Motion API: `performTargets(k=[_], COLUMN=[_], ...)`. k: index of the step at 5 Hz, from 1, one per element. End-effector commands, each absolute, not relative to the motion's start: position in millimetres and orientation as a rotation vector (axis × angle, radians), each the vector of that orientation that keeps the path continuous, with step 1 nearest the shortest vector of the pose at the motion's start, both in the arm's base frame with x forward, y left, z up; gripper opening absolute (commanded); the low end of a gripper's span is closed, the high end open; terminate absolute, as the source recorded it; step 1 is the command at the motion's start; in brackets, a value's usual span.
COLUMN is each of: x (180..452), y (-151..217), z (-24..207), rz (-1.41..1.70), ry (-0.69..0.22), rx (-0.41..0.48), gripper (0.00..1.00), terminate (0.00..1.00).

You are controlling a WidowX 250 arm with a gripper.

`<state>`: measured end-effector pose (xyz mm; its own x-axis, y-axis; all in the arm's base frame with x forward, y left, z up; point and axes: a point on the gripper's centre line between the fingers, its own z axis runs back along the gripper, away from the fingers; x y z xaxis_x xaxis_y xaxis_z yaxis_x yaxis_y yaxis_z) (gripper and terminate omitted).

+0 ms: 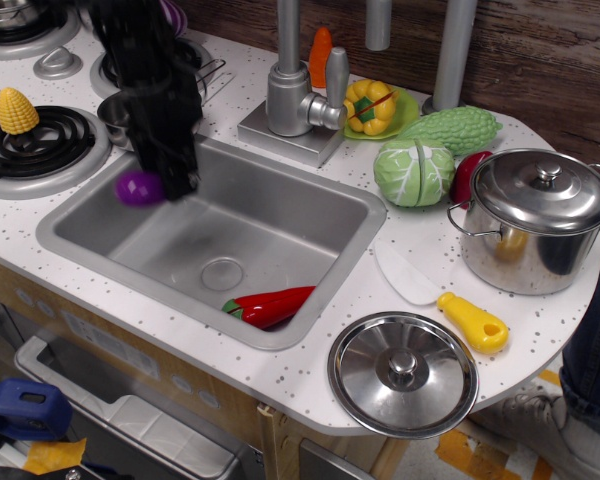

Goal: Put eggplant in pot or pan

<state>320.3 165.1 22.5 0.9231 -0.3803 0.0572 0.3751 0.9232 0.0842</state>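
My gripper (pixel 163 187) is shut on the purple eggplant (pixel 136 187) and holds it in the air above the left end of the sink (pixel 310 195). The eggplant sticks out to the left of the fingers, its green cap hidden by them. The arm is blurred. The small steel saucepan (pixel 117 112) sits on the counter just behind the sink's left corner, mostly hidden by my arm; only part of its rim and its thin handle (pixel 212 72) show.
A red pepper (pixel 270 305) lies in the sink. A corn cob (pixel 15 110) rests on the left burner. A large lidded pot (pixel 535 220), a loose lid (pixel 402 373), a cabbage (pixel 413 172) and a tap (pixel 290 95) stand around the sink.
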Motion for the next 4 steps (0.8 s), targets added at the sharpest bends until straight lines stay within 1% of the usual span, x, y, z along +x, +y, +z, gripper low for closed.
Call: performTargets(k=[1,2,3,4], x=[343,365,382,388], y=[199,219,239,245], z=[88,103,97,77], rz=[-0.430,-0.502,-0.564,-0.579], ry=[-0.082,-0.077,-0.118,-0.184], rx=[0.201,0.251,0.268,0.251], gripper=[0.00,0.00,0.00,0.00], terminate=[0.00,0.00,0.00,0.00])
